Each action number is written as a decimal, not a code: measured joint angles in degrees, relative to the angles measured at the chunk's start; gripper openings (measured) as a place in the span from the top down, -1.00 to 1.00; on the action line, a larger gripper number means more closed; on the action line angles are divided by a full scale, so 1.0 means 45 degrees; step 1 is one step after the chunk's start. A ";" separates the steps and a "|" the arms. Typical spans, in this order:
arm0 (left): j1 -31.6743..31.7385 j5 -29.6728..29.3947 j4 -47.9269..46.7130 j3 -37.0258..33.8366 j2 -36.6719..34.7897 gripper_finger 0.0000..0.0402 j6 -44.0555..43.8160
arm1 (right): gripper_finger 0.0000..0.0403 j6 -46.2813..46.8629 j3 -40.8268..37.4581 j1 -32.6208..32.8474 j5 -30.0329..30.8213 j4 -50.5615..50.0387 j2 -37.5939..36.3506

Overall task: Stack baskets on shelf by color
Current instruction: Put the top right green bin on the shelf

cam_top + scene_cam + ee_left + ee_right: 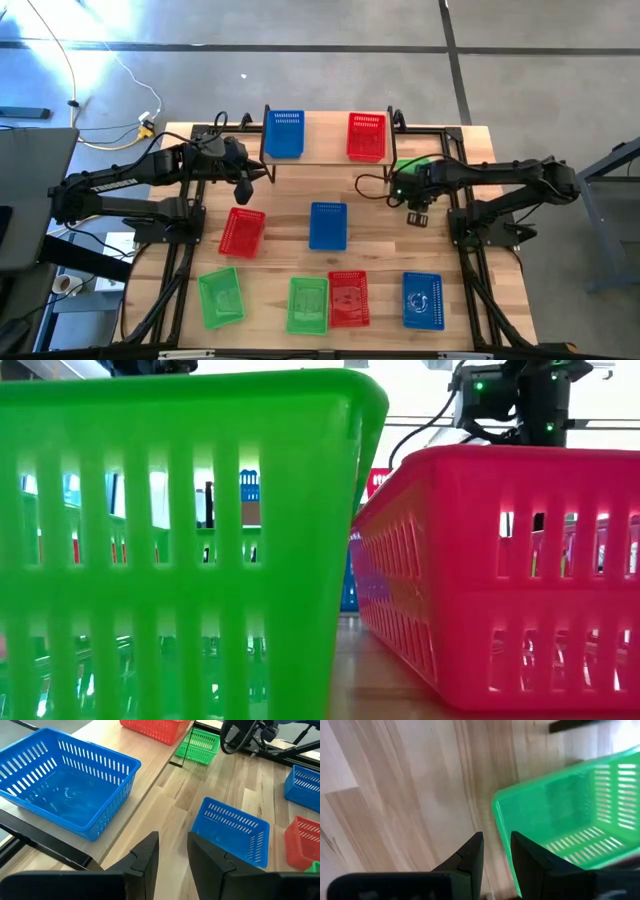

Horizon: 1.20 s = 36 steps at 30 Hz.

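The light-wood shelf (325,160) stands at the table's far side. A blue basket (283,134) sits on its left part and a red basket (366,136) on its right part. A green basket (410,164) rests on the table by the shelf's right end, partly under my right arm. My right gripper (497,851) hovers over this green basket's (560,815) rim corner, fingers a little apart, nothing between them. My left gripper (173,852) is open over the table near the shelf's left front, by the blue basket (65,780).
Six more baskets lie on the tabletop: red (241,231) and blue (327,225) in the middle, and green (220,296), green (308,304), red (348,298) and blue (422,300) along the near edge. Bare wood shows between shelf and middle row.
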 joint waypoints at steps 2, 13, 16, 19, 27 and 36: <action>0.0000 -0.0002 0.0000 0.0000 0.0005 0.54 0.0025 | 0.57 -0.0005 -0.0308 0.0000 -0.0061 0.0277 0.0000; 0.0000 -0.0334 0.0000 0.0000 0.0005 0.54 0.0033 | 0.57 -0.0016 -0.1296 0.0060 0.0566 0.1084 0.0029; 0.0000 -0.0590 0.0000 0.0000 0.0005 0.54 0.0036 | 0.57 -0.0053 -0.1291 -0.0013 0.0506 0.1242 0.0024; 0.0000 -0.0619 0.0000 0.0000 0.0005 0.54 0.0031 | 0.57 -0.0053 -0.1291 -0.0122 0.0474 0.1256 0.0065; 0.0000 -0.0616 0.0018 0.0000 0.0010 0.54 0.0031 | 0.57 0.0004 -0.1291 -0.0170 0.0327 0.1286 0.1434; 0.0000 -0.0615 0.0015 0.0000 0.0010 0.54 0.0031 | 0.79 0.0000 -0.1291 -0.0170 0.0336 0.1311 0.2890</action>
